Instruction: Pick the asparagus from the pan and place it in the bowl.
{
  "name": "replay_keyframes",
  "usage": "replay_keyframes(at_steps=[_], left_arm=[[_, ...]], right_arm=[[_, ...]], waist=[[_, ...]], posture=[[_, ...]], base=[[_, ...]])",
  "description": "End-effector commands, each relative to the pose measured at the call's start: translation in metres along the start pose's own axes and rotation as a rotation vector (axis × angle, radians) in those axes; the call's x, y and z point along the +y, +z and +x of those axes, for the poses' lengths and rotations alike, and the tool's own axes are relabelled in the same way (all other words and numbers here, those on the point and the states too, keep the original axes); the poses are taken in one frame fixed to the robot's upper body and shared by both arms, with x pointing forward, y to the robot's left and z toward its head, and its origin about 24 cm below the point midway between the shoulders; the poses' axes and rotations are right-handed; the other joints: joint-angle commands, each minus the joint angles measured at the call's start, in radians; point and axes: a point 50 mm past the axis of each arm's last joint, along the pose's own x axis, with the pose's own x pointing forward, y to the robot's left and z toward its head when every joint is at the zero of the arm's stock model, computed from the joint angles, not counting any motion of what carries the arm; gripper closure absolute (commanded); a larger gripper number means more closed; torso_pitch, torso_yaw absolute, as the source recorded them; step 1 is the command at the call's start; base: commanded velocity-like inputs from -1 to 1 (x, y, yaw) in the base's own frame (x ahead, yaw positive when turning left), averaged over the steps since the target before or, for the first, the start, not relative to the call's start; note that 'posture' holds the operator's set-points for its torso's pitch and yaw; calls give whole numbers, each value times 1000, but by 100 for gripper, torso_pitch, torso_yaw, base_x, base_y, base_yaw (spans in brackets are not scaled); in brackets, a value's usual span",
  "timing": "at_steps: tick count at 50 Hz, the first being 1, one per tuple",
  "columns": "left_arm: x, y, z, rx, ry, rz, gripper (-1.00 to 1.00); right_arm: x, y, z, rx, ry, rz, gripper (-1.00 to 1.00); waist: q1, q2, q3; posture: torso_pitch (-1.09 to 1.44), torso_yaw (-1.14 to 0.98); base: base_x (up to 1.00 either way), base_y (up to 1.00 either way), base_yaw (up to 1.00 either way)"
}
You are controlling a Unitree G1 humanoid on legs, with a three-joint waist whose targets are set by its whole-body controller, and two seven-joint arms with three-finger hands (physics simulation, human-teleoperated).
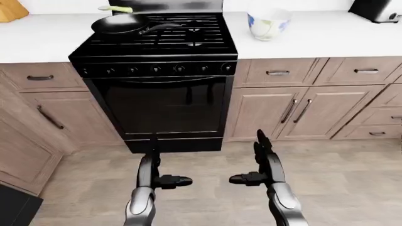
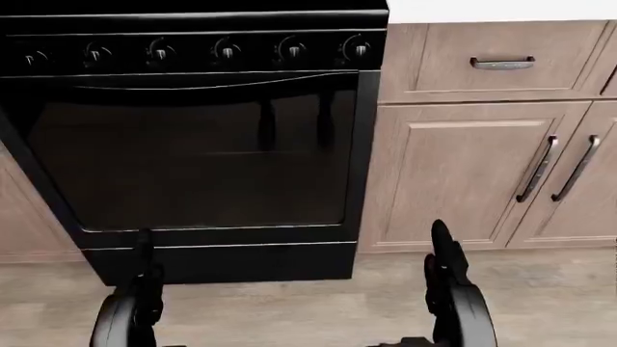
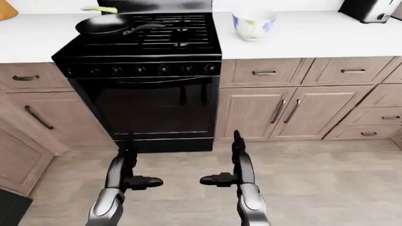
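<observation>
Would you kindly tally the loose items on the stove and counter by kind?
Pan: 1
Asparagus: 1
Bowl: 1
Toaster: 1
Wooden item at the left-eye view's top left, partly cropped: 1
Total: 5

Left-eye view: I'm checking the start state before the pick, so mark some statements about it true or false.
1. The pan sits on the stove. True.
2. The bowl stands on the stove. False: it stands on the white counter, right of the stove.
3. The left robot hand grips the asparagus. False: it hangs open over the floor.
4. The right robot hand holds nothing. True.
</observation>
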Motion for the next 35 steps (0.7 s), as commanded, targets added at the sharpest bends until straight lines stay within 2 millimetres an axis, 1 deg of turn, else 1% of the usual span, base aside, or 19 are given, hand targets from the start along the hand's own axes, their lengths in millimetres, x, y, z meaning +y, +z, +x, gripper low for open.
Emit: replay_keyframes(at_steps=[1,2,3,4,5,6,7,8,10,14,16,21,26,29,35], left_arm=[[-2,37,3,-165,-7,-45,-100],[-4,38,1,-166,-15,-61,-100],[-3,39,1,-167,-13,-60,-100],[-3,39,2,-162,-15,-59,-100],[-1,42,2,-181,-12,-47,-100],[0,43,3,-187,-8,-50,-100],[1,45,3,-195,-4,-58,-100],[1,45,4,-193,-1,-63,-100],[2,46,5,-200,6,-63,-100],[5,51,5,-217,12,-63,-100],[3,50,5,-192,-31,-76,-100],[9,65,5,-226,-18,-62,-100],[17,82,8,-270,4,-49,-100],[21,91,8,-307,11,-31,-100],[32,112,11,-378,37,-22,-100]], right_arm=[[2,33,3,-169,19,-8,-100],[2,34,3,-170,22,-9,-100],[2,34,3,-171,23,-10,-100],[2,34,3,-171,23,-9,-100],[1,34,3,-172,23,-9,-100],[1,35,4,-173,23,-9,-100],[1,35,4,-173,24,-10,-100],[1,35,4,-174,26,-12,-100],[0,37,4,-176,28,-14,-100],[-4,43,5,-189,17,-17,-100],[-6,47,5,-195,16,-18,-100],[-10,57,5,-207,15,-23,-100],[-19,75,7,-236,1,-42,-100],[-24,83,8,-251,-10,-47,-100],[-36,112,7,-306,-33,-68,-100]], waist=[[-2,-8,-1],[2,-7,-36],[7,-1,-63],[7,-1,-52],[6,-7,-16],[7,-8,-40],[7,-8,-69],[8,-8,-75],[9,-7,-75],[8,-5,-80],[8,-4,-83],[8,-4,-89],[8,-5,-92],[8,-4,-91],[9,-5,-87]], posture=[[0,0],[0,0],[0,0],[0,0],[0,0],[0,0],[0,0],[0,0],[0,0],[0,0],[0,0],[0,0],[0,0],[0,0],[0,0]], base=[[0,0,0],[0,0,0],[0,0,0],[0,0,0],[0,0,0],[0,0,0],[0,0,0],[0,0,0],[0,0,0],[0,0,0],[0,0,0],[0,0,0],[0,0,0],[0,0,0],[0,0,0]])
